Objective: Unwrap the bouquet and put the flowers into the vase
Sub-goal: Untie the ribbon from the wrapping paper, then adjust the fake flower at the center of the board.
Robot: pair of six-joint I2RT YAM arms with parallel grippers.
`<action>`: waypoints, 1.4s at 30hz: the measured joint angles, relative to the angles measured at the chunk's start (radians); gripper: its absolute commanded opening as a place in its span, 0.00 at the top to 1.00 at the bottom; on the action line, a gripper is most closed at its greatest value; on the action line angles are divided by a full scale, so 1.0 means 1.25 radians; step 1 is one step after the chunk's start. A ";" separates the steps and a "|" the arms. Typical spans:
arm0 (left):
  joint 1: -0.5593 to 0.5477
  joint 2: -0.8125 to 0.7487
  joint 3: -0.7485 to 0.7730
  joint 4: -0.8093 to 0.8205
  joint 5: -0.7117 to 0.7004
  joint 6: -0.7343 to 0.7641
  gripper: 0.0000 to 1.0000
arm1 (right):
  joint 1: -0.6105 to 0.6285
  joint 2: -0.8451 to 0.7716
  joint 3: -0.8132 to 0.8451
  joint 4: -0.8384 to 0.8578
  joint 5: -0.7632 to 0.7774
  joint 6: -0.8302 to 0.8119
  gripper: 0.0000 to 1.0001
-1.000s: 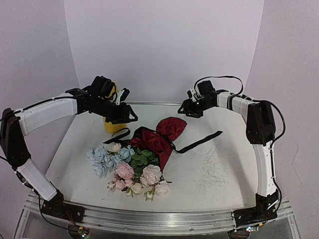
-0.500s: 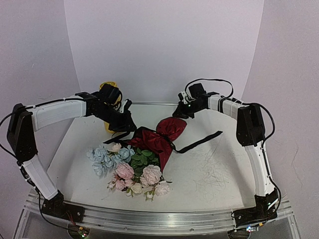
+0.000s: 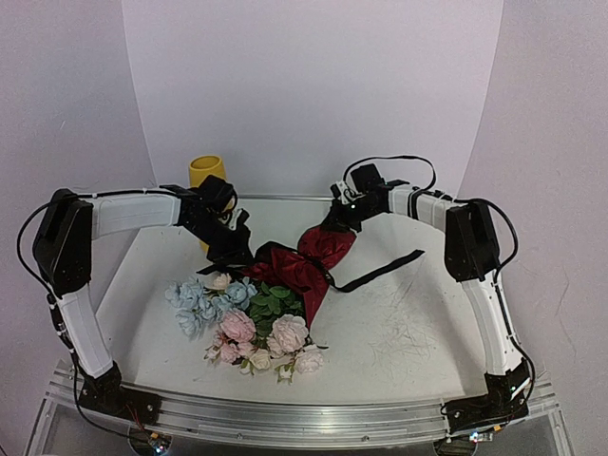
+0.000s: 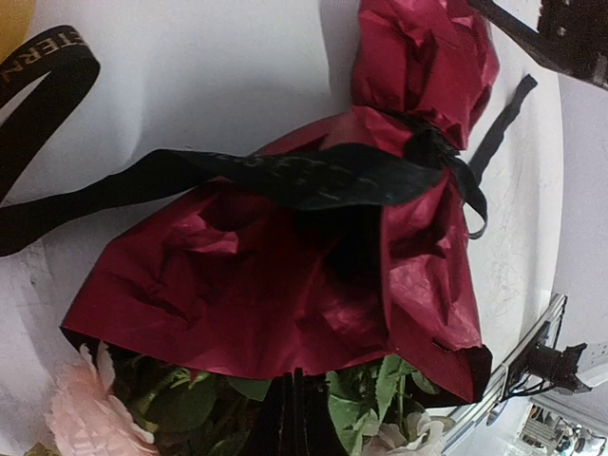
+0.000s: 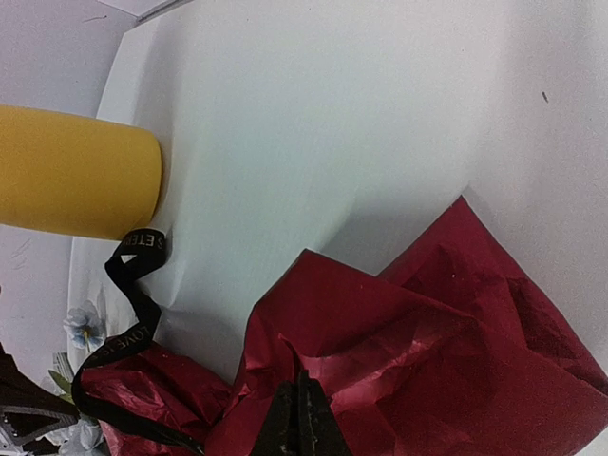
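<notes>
Top external view is showing the wrapped rose bouquet [image 3: 249, 309] lying on the white bench [image 3: 408, 323], black ribbon [image 3: 380, 270] tied. The left pincer [image 3: 231, 249] and right pincer [image 3: 334, 220] are sitting closed at its crinkled dark red paper [image 3: 302, 266] (grip unclear), and the tall yellow vase [image 3: 206, 172] is waiting flowerless.

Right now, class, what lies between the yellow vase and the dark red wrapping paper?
The right wrist view shows bare white table there, crossed by a curl of black ribbon beside the vase.
</notes>
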 measured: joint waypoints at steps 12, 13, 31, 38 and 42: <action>0.043 0.079 0.019 -0.030 -0.006 0.015 1.00 | -0.001 -0.008 -0.133 0.023 0.020 0.001 1.00; 0.044 0.090 0.026 -0.032 -0.006 0.019 1.00 | -0.001 -0.015 -0.142 0.026 0.024 0.000 1.00; 0.023 0.304 0.242 -0.032 0.057 0.096 1.00 | -0.003 -0.283 -0.481 0.022 0.106 -0.051 1.00; -0.019 0.397 0.358 -0.031 0.091 0.107 1.00 | -0.006 -0.408 -0.631 0.019 0.122 -0.067 1.00; -0.036 0.418 0.404 -0.032 0.085 0.105 1.00 | -0.006 -0.457 -0.679 0.013 0.121 -0.073 1.00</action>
